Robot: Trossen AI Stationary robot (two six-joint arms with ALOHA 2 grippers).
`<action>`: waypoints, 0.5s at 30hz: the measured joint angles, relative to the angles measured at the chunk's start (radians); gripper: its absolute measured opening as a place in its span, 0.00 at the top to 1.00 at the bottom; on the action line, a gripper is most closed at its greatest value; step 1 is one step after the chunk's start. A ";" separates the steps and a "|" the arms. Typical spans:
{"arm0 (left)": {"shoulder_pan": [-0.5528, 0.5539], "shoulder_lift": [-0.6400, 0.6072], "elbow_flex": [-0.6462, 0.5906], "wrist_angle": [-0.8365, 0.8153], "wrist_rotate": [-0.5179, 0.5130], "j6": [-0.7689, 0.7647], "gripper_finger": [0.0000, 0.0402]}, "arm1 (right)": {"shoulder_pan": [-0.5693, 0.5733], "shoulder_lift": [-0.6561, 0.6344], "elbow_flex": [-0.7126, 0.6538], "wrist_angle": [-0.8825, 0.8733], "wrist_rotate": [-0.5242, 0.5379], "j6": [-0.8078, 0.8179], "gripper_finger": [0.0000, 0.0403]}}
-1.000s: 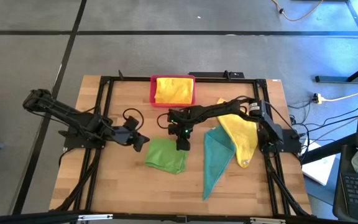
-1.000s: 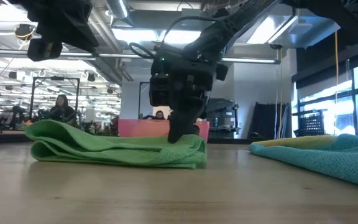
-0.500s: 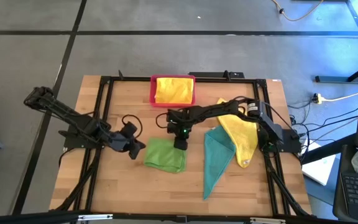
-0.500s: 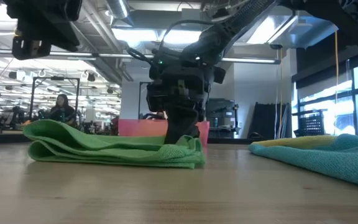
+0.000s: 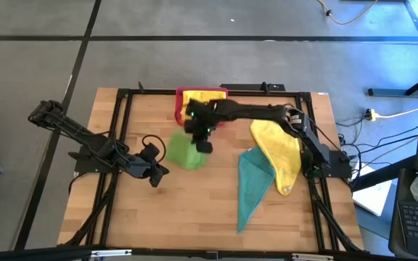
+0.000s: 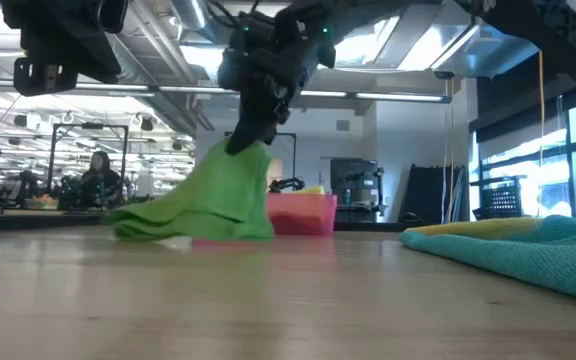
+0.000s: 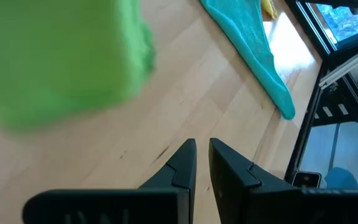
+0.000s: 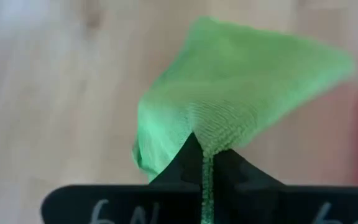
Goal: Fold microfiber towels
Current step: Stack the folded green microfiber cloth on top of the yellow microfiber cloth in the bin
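High view: right gripper (image 5: 203, 142) is clamped on one edge of the bright green towel (image 5: 185, 154), lifted near table centre, about 7 o'clock of the pink tray (image 5: 178, 109). Low view shows its lower end dragging on the table (image 6: 288, 300).

Risks:
- thin pinch, cloth could slip out
- trailing end could catch and undo the fold
- swing toward 12 could snag the tray

Left gripper (image 7: 202, 163) waits at 9 o'clock of the towel, fingers almost together, holding nothing. Teal towel (image 5: 251, 187) and yellow towel (image 5: 281, 156) lie at 3–4 o'clock, unfolded.
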 joint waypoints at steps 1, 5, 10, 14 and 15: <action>0.000 0.000 0.000 0.000 0.000 0.000 0.91 | -0.017 0.000 0.011 -0.003 0.003 -0.018 0.99; 0.000 0.000 0.000 0.000 0.015 0.000 0.91 | -0.098 0.001 0.036 -0.030 0.040 -0.062 0.99; -0.016 0.000 0.000 -0.001 0.020 -0.001 0.91 | -0.193 0.001 0.078 -0.106 0.096 -0.155 0.98; -0.029 0.000 0.000 -0.012 0.020 -0.001 0.91 | -0.260 0.001 0.119 -0.140 0.146 -0.188 0.98; -0.031 0.000 0.000 -0.017 0.020 0.000 0.91 | -0.275 0.001 0.126 -0.135 0.147 -0.188 0.98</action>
